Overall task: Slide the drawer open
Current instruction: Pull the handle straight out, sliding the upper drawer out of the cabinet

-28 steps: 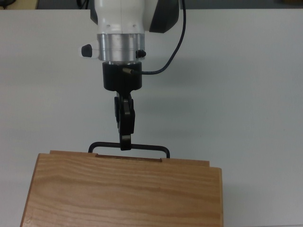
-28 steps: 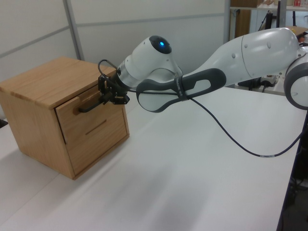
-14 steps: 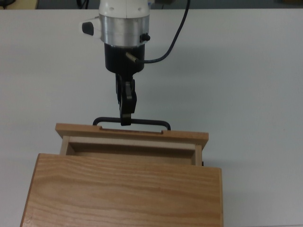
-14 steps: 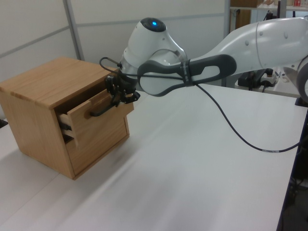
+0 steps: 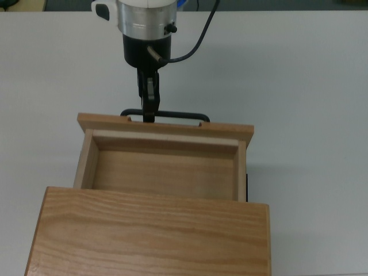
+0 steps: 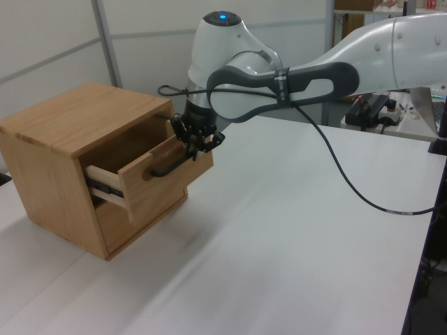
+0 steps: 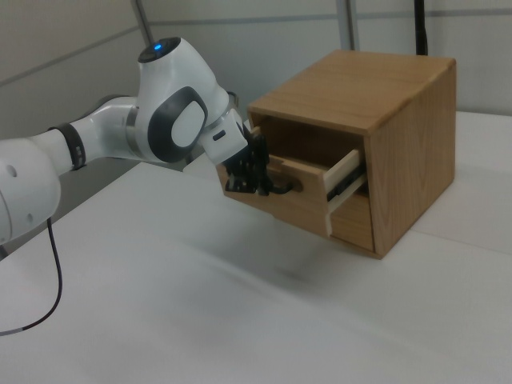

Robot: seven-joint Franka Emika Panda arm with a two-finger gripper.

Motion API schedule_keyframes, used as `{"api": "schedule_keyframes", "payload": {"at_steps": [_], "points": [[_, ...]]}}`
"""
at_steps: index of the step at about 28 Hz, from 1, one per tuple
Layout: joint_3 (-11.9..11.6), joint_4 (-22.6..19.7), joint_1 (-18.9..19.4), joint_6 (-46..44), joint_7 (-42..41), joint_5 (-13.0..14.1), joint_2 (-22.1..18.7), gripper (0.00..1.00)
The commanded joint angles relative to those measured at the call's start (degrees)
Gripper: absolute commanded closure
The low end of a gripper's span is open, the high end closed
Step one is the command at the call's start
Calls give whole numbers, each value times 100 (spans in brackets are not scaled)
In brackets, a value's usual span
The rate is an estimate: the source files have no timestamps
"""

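Top view shows the light pine drawer (image 5: 164,170) pulled well out of the pine cabinet box (image 5: 152,233), its bare wooden floor exposed between the wider front panel and the flat cabinet top that overhangs its rear part. The black two-finger gripper (image 5: 149,109) of the white robot arm (image 5: 144,14) reaches in from the top view's upper edge and is clamped narrowly on the thin black metal bar handle (image 5: 165,115), a little toward the top view's left of the bar's middle. That grip makes sense: the bar stands off the front panel, so the fingers can close across it and pull straight outward along the drawer's line of travel.

Left view shows the drawer (image 6: 157,178) as the upper of two fronts, projecting toward the left view's right, with a dark slide rail visible along its side. The gripper (image 6: 197,138) meets the handle (image 6: 170,166) near its middle there, with the wrist roughly level so the pull stays parallel to the rails rather than lifting or twisting the tray.

Right view shows the same hold, the drawer (image 7: 308,188) jutting toward the right view's left from the cabinet (image 7: 384,136), which rests on the white table (image 7: 240,320). Judging by how much of the interior is open, the task looks largely done; the drawer can still slide further out without dragging the cabinet.
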Motion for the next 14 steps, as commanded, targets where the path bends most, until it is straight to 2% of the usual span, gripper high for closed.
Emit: {"api": "schedule_keyframes", "payload": {"at_steps": [1, 9, 14], "points": [[-30, -488, -100, -493, -29, 261, -481, 100], [-39, -567, -250, -1415, -248, 630, -727, 100], [-39, -567, -276, -1907, -450, 761, -815, 100]]}}
